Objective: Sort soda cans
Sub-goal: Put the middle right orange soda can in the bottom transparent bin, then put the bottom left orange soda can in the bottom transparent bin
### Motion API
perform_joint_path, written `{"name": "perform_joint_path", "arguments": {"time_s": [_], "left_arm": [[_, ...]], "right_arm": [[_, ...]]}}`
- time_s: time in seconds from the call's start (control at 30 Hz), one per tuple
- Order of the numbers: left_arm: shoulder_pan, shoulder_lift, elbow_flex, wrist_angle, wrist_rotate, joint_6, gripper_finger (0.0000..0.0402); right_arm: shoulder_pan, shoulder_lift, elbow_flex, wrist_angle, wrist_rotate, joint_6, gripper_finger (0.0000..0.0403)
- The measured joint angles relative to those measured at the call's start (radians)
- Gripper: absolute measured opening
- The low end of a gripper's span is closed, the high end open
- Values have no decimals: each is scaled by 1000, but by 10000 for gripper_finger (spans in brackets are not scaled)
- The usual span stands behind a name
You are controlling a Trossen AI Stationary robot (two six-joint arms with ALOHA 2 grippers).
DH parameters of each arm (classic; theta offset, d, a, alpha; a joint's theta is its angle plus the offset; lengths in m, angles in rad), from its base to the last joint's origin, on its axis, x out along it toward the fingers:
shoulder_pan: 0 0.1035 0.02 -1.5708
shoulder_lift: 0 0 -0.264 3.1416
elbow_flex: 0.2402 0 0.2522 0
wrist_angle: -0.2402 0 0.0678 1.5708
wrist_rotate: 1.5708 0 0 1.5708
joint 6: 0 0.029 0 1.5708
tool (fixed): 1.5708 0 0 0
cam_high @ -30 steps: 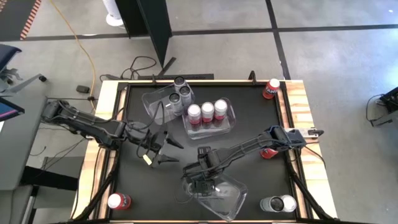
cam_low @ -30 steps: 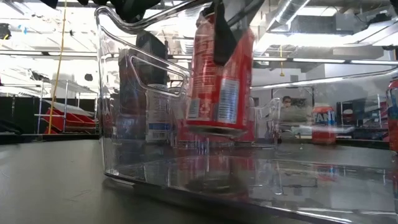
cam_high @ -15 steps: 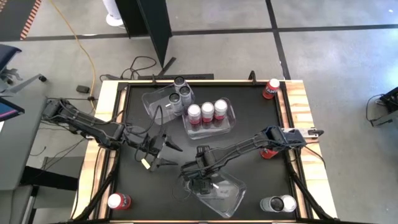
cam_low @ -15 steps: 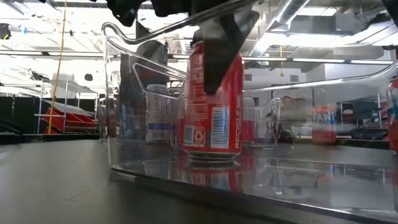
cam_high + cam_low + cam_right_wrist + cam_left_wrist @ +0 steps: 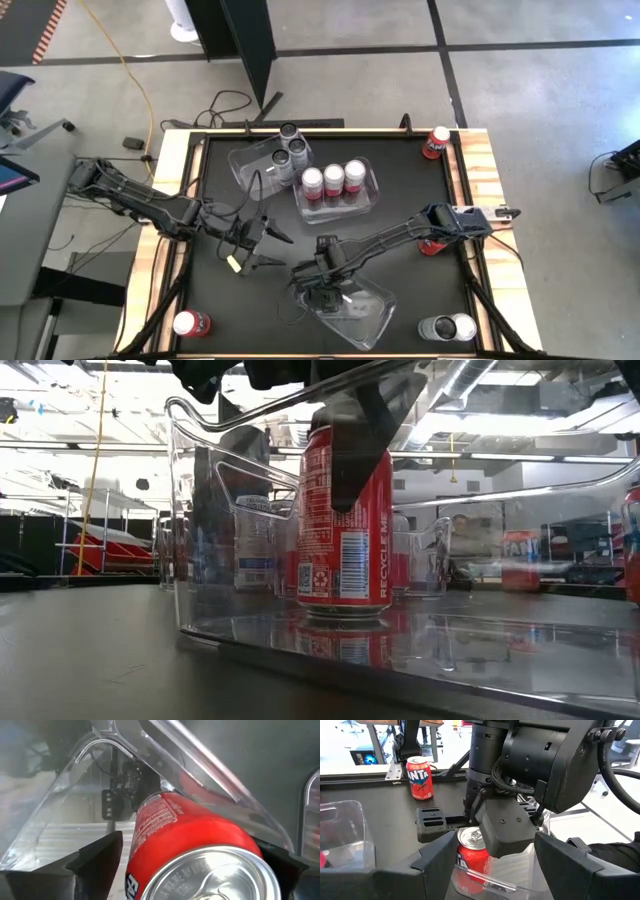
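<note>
With its red aluminium can point(image 5: 344, 525) standing in the clear plastic bin point(image 5: 365, 318), the spread right gripper point(image 5: 326, 290) should lift clear.

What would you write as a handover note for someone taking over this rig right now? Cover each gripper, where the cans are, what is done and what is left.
Right gripper: fingers open around a red can standing upright in the near clear bin.
Left gripper: open, empty, waiting over the mat left of that bin.
Done: three red cans in the middle bin; three dark cans in the far-left bin.
Left: loose cans at the far-right corner, under the right arm, near-left corner, and two silver-topped ones near-right.
Next: probably lift the right gripper clear and fetch another.
</note>
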Motion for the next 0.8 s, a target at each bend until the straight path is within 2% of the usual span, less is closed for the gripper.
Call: {"name": "perform_joint_path", "arguments": {"time_s": [0.17,0.47,0.7,0.8], "left_arm": [[0,0,0,0,0,0,260],[0,0,0,0,0,0,260],[0,0,0,-2,0,-5,260],[0,0,0,-2,0,-5,260]], "right_arm": [[3,0,2,-13,9,1,397],[25,-1,101,-85,90,3,398],[36,-2,182,-149,103,8,398],[57,-2,214,-161,157,8,398]]}}
